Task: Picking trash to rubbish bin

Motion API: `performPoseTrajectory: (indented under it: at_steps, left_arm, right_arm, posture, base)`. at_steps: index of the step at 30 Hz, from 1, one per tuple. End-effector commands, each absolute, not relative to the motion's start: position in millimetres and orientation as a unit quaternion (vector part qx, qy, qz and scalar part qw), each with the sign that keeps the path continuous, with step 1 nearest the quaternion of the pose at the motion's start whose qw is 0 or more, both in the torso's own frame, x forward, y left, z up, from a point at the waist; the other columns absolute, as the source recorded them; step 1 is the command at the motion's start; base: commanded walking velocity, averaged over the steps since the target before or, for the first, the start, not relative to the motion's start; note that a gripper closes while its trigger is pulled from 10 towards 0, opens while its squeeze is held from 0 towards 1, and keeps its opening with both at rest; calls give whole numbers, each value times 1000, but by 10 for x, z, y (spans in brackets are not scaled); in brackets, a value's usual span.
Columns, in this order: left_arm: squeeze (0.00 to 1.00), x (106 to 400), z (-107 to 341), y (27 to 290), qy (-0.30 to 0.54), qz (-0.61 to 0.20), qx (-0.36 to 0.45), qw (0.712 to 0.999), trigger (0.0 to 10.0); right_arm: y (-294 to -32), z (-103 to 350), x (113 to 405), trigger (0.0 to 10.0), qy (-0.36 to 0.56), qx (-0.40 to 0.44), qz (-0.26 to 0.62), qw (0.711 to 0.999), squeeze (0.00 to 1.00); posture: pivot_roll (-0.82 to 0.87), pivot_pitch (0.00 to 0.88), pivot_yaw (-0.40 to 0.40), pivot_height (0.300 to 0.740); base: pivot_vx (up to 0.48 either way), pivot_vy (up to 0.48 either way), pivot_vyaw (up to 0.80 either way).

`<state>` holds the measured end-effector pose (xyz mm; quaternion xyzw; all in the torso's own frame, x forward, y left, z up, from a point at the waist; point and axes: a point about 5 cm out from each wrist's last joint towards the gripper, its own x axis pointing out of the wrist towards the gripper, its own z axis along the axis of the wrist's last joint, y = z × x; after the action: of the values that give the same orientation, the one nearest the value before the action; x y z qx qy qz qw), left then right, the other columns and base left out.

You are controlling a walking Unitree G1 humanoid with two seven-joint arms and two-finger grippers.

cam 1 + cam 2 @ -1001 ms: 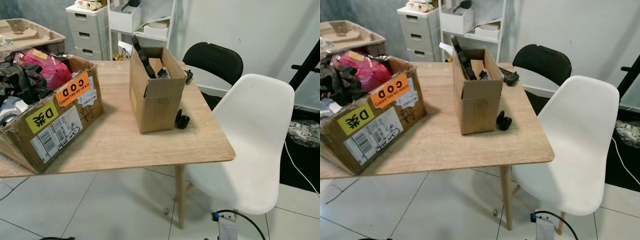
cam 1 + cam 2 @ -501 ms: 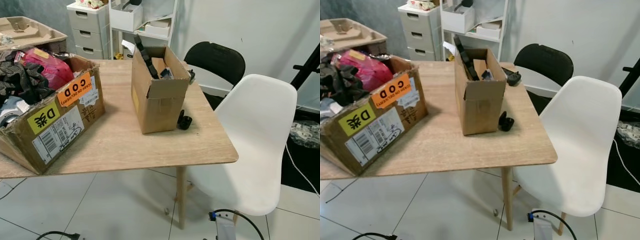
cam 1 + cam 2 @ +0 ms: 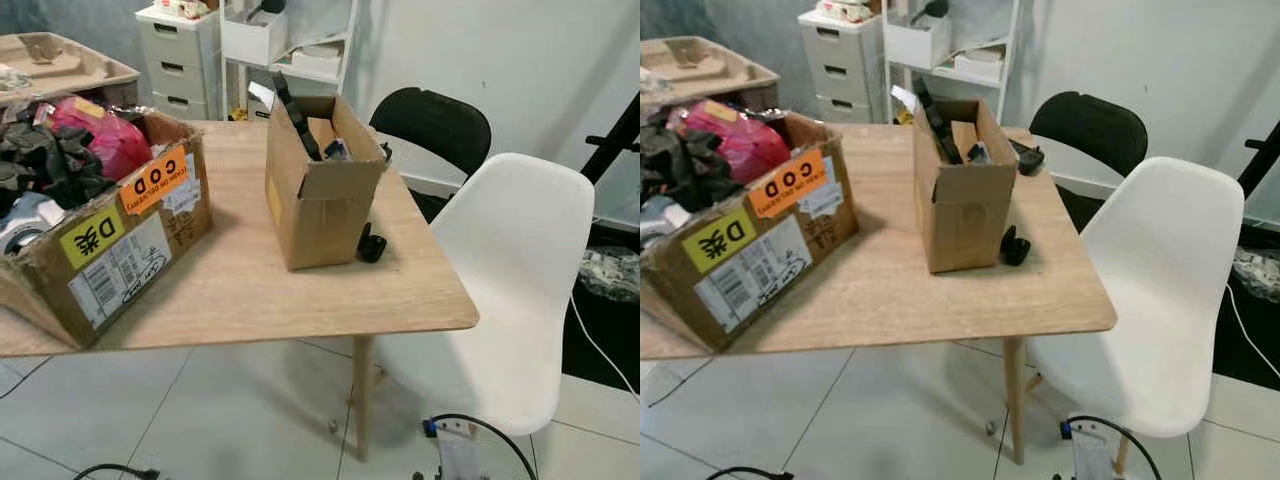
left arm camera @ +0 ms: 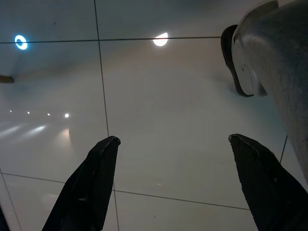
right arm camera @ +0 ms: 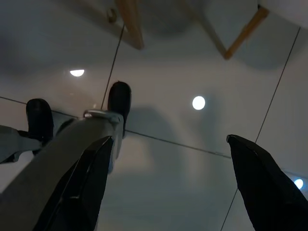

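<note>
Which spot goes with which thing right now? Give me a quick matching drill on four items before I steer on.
Things:
1. small black object
2. pink bag
3. white chair
4. black chair

Places:
A. behind the table's far right corner
B. on the table, against the upright box's right side
C. inside the big labelled box
D. beside the table's right edge, nearer the camera

Pairs: 1-B, 2-C, 3-D, 4-A

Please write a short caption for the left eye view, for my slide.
Wooden table carrying two open cardboard boxes, with a white chair beside it.
</note>
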<state>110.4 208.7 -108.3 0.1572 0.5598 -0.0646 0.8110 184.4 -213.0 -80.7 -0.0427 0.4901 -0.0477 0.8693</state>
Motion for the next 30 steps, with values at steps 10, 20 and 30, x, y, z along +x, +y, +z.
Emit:
performPoseTrajectory:
  at_steps: [10,20,30]
  left_arm:
    - [0,1049,-1119,1959,569,-83,149,805,10000]
    - [0,1008,-1126,1989,574,-84,153,800,10000]
    - [0,1030,-1116,2015,571,-83,157,801,10000]
  right_arm:
    - [-2087,-833,1812,10000,501,-34,-50,863,0]
    - [-2084,-856,1764,10000,507,-28,-54,860,0]
    - [-2086,-873,1727,10000,510,-22,-58,858,0]
  posture:
    - [107,37,-77,740]
    - [108,44,-56,740]
    - [109,53,-49,740]
  base:
    - [-328,0,0]
    - [-330,0,0]
    - [-335,0,0]
